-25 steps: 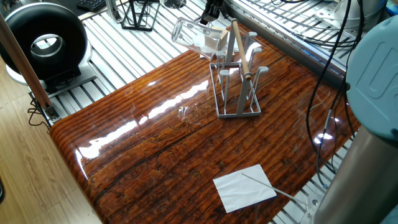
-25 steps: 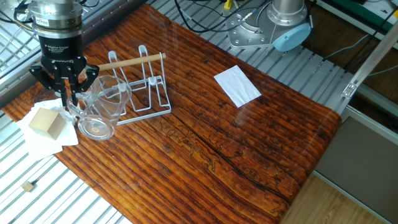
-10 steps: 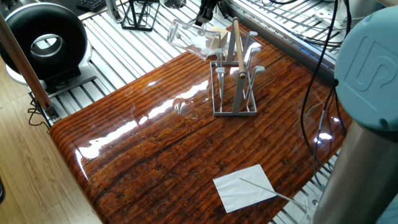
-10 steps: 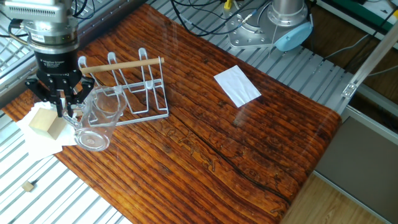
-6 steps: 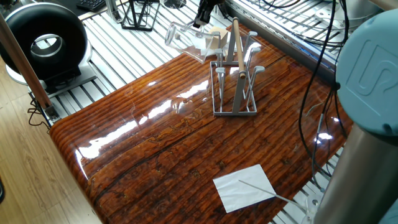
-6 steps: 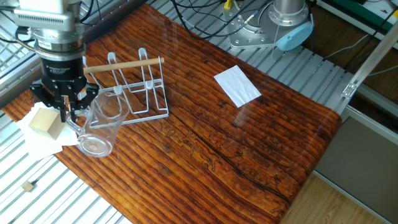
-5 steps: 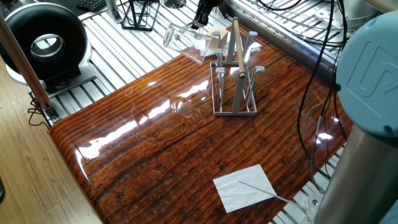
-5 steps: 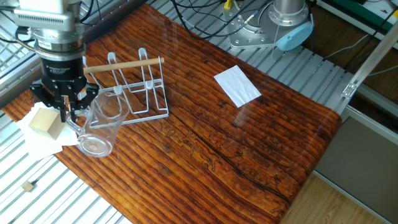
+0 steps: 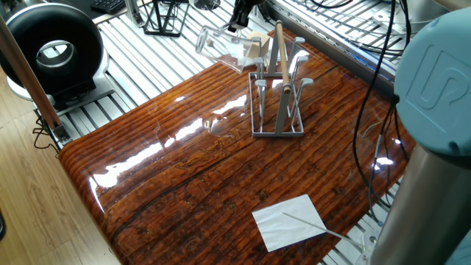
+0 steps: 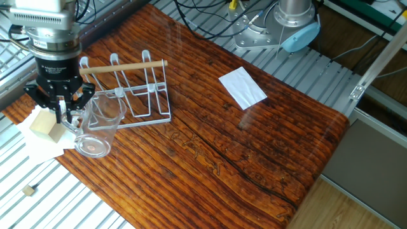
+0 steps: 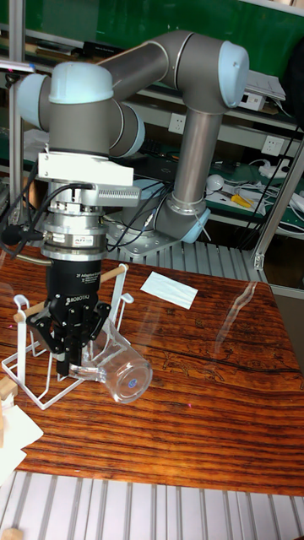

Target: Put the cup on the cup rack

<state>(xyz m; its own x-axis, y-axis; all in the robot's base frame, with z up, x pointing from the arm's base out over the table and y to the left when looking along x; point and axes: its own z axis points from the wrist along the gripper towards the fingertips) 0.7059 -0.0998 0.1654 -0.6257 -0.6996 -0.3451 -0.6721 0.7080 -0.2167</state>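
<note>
Beside the rack (image 10: 130, 89), at its handle end near the table (image 10: 210, 146) edge: gripper (image 10: 62, 111) clamped on the cup (image 10: 96, 127), held tilted in the air, mouth angled toward the rack. Carrying step, I'd say; hanging not yet done. Next move likely calls for swinging the mouth over a peg, then lowering. Cup looks empty. Rack pegs bare. Wood block (image 10: 43, 123) on paper just beyond the rack.
</note>
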